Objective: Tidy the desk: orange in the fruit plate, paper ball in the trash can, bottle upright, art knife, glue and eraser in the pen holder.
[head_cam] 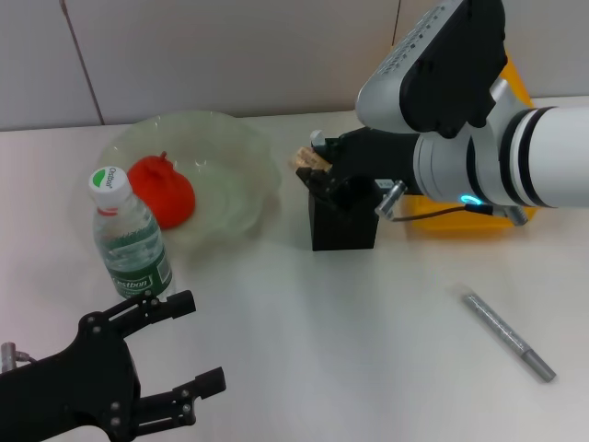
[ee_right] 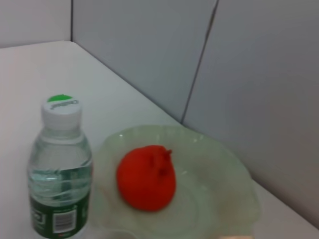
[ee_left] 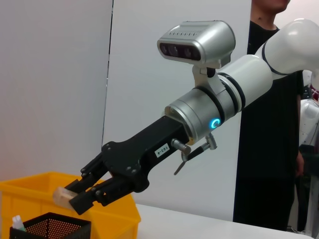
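My right gripper [head_cam: 313, 171] hangs just over the black mesh pen holder [head_cam: 342, 221], shut on the tan eraser [head_cam: 303, 158]. The left wrist view shows that same gripper [ee_left: 71, 200] pinching the eraser [ee_left: 61, 195] above the pen holder [ee_left: 50, 226]. The orange [head_cam: 161, 191] lies in the pale green fruit plate [head_cam: 241, 161]. Upright beside the plate stands the bottle [head_cam: 129, 241]. A slim silver art knife [head_cam: 508, 336] lies on the table at the right. The yellow trash can [head_cam: 460, 221] is mostly hidden behind my right arm. My left gripper [head_cam: 198, 343] rests open at the near left. Paper ball and glue are out of view.
A small white tip [ee_left: 17, 222] pokes out of the pen holder; what it is I cannot tell. The right wrist view shows the bottle [ee_right: 60, 169], orange [ee_right: 146, 178] and plate [ee_right: 224, 184]. A person [ee_left: 271, 119] stands behind the table.
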`<state>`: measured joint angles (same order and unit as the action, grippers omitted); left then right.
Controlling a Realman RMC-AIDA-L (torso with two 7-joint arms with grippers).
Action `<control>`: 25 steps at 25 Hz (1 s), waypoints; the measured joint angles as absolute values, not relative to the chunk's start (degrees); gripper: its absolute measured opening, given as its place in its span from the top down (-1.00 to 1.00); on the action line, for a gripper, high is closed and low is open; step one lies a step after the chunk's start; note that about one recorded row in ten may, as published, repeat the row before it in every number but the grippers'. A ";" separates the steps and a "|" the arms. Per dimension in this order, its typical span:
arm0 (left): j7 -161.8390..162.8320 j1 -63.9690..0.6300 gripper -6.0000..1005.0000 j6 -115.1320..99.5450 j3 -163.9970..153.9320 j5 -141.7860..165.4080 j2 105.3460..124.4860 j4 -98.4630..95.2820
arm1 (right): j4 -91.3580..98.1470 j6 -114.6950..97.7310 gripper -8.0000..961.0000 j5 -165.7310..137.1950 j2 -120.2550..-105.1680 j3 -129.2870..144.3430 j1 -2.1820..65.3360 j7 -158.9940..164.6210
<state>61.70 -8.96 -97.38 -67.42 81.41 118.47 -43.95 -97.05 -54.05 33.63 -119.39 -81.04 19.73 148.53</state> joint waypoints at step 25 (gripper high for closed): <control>61.70 -9.23 -0.71 -97.23 -67.59 81.57 118.47 -43.95 | -81.22 -46.79 0.33 32.51 -119.45 -86.32 25.69 148.68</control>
<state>61.70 -9.23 -97.23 -67.59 81.57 118.47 -43.95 -81.22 -46.79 32.51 -119.45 -86.32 25.69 148.68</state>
